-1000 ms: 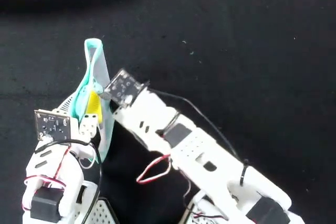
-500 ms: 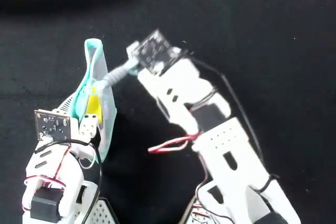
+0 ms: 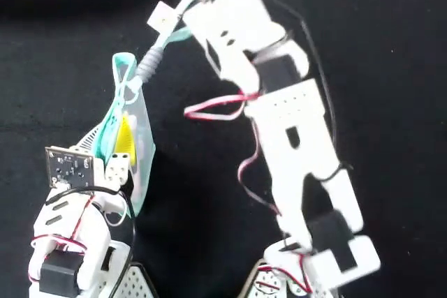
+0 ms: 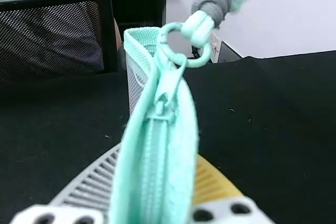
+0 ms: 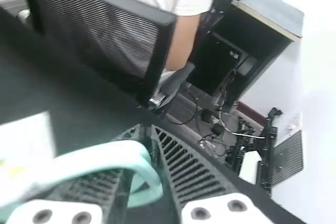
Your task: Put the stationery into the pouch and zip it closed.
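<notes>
A mint-green pouch (image 3: 133,137) stands on its edge on the black table. My left gripper (image 3: 120,162) is shut on its near end, a yellow finger (image 4: 210,184) pressed to its side. The zip (image 4: 157,150) runs shut up to the slider (image 4: 164,95) near the far end. A ring (image 4: 186,43) joins the slider to a grey charm (image 3: 148,66), a white tag (image 3: 162,15) and a mint cord (image 5: 105,163). My right gripper (image 3: 180,17) is shut on that cord, high over the table's far edge (image 5: 147,150). Whatever is inside the pouch is hidden.
The right arm (image 3: 286,123) stretches from the near edge across the middle of the table to the far side. A mesh chair (image 5: 94,40) and a seated person stand behind the table. The black cloth right of that arm is bare.
The right gripper swung from beside the pouch's middle up and away toward the far edge, pulling the cord taut. The slider stayed near the far end of the zip. The left arm stayed put.
</notes>
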Tool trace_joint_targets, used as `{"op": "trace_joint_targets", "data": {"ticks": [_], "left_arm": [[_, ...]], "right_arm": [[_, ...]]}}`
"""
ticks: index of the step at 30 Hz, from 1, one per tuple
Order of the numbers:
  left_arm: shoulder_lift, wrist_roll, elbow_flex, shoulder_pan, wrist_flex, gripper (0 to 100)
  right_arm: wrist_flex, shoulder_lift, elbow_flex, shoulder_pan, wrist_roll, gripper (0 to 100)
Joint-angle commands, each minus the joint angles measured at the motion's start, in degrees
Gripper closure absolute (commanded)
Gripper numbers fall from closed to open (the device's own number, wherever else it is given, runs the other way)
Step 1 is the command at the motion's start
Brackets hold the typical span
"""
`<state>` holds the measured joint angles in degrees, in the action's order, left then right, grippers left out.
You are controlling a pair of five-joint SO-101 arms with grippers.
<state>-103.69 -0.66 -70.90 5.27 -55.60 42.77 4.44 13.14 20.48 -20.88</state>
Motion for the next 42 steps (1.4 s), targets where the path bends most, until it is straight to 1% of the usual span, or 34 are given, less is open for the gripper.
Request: {"op": "trace_joint_targets", "data": {"ticks": [1, 8, 12, 16, 18, 21, 23, 26, 29, 33, 37, 40, 42], "left_arm": [[-0.18, 0.26, 0.57, -0.31, -0.88, 97], [-0.18, 0.26, 0.31, -0.22, -0.88, 97], [-0.18, 0.26, 0.31, -0.31, -0.88, 97], [-0.18, 0.26, 0.48, -0.13, -1.14, 97], [-0.18, 0.00, 1.10, 1.71, -2.29, 97], [-0.18, -3.52, 2.24, 8.48, -5.63, 97], [-0.18, -4.84, 2.15, 11.56, -6.42, 97], [-0.09, -5.80, 1.71, 11.91, -6.24, 97], [-0.09, -5.80, 1.80, 11.91, -6.42, 97], [-0.09, -5.80, 1.80, 11.91, -6.51, 97], [-0.09, -5.80, 1.80, 11.91, -6.51, 97], [-0.09, -5.71, 1.98, 11.91, -6.42, 97], [-0.18, -5.45, 2.42, 11.91, -5.89, 97]], "right_arm": [[2.81, -4.62, 12.44, -2.46, 0.09, 98.5], [6.68, -15.60, 27.30, -5.63, 0.09, 98.5], [13.54, -17.45, 35.21, -6.15, 0.09, 98.5], [15.38, -17.63, 40.40, -8.97, 0.09, 98.5], [15.21, -17.63, 40.31, -9.76, 0.09, 98.5], [14.86, -17.71, 39.34, -11.08, 0.09, 98.5], [14.86, -17.71, 38.64, -11.87, 0.09, 98.5], [14.77, -17.71, 38.55, -12.57, -0.35, 98.5], [12.22, -17.89, 38.46, -13.45, -0.35, 98.5], [7.30, -21.67, 38.64, -15.38, -0.44, 98.5], [5.27, -26.24, 39.08, -17.58, -0.44, 98.5], [5.98, -27.30, 38.90, -18.11, -0.09, 98.5], [9.14, -26.77, 39.08, -17.67, -0.44, 98.5]]}}
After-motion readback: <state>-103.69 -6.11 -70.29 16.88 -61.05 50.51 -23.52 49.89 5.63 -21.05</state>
